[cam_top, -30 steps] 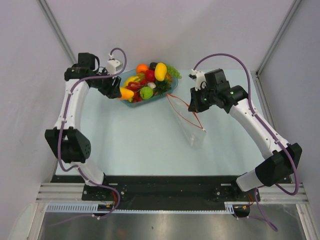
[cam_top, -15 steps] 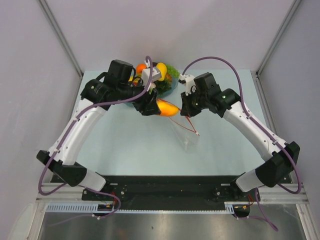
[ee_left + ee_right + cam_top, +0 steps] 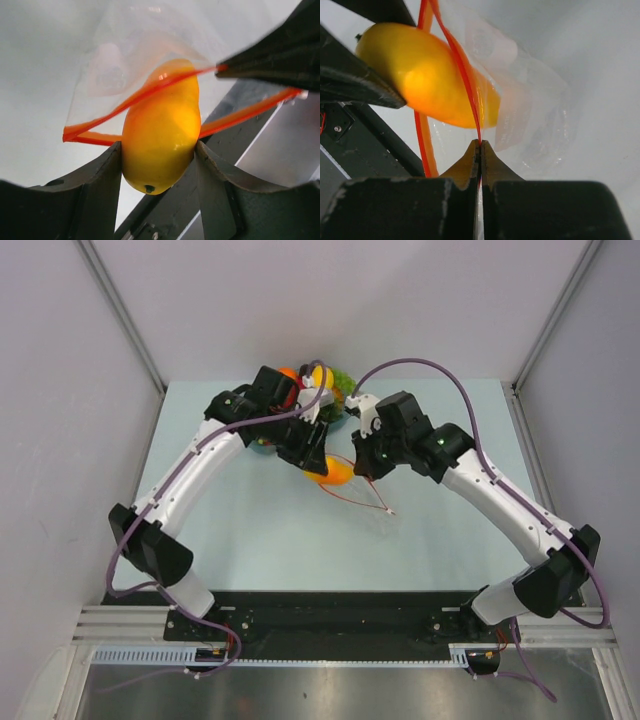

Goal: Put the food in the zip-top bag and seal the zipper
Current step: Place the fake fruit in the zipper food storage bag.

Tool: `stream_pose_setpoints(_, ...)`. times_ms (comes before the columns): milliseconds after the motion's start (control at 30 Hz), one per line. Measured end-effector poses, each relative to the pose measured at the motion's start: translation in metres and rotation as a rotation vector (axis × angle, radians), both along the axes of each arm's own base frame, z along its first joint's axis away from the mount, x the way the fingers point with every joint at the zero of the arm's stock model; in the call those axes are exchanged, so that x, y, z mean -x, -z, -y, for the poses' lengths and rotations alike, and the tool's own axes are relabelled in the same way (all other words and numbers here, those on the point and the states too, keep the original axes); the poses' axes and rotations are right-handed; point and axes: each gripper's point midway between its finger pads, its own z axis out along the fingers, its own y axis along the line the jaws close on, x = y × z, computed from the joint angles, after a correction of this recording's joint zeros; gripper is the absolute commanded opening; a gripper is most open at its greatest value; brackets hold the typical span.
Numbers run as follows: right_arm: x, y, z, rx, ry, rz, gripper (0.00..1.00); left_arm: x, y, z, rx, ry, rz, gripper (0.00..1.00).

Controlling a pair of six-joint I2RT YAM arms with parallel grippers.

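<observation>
My left gripper (image 3: 159, 150) is shut on a yellow-orange mango piece of the food (image 3: 160, 130), one finger on each side of it. The mango's far end pokes into the mouth of the clear zip-top bag (image 3: 125, 60), between the two red-orange zipper strips (image 3: 150, 92). My right gripper (image 3: 480, 145) is shut on one zipper strip (image 3: 462, 75) and holds the mouth apart, with the mango (image 3: 420, 80) just beyond it. From above, both grippers meet at the mango (image 3: 333, 473) mid-table, and the bag (image 3: 365, 492) trails toward the near right.
More food lies at the back of the table behind the two wrists: a yellow fruit (image 3: 322, 375), green grapes (image 3: 344, 381) and an orange piece (image 3: 288, 372). The arms hide most of the tray under them. Grey walls stand on three sides.
The left arm swung from the tray at the back left to the table's middle, carrying the mango to the bag's mouth. The right gripper moved left with the bag's edge.
</observation>
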Motion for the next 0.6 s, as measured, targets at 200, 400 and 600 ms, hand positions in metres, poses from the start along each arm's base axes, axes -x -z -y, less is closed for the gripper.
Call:
stream_pose_setpoints(200, 0.005, -0.014, -0.006, -0.04, -0.008, 0.023, 0.0, -0.008, -0.015, 0.004, 0.091, -0.143, 0.04, 0.42)
stream_pose_setpoints(400, -0.006, -0.029, -0.002, -0.131, 0.045, -0.011, 0.0, -0.018, -0.032, 0.013, 0.192, -0.233, 0.061, 1.0)
stream_pose_setpoints(600, -0.023, -0.038, 0.022, -0.257, 0.149, -0.123, 0.0, -0.011, -0.031, 0.012, 0.255, -0.261, 0.077, 1.0)
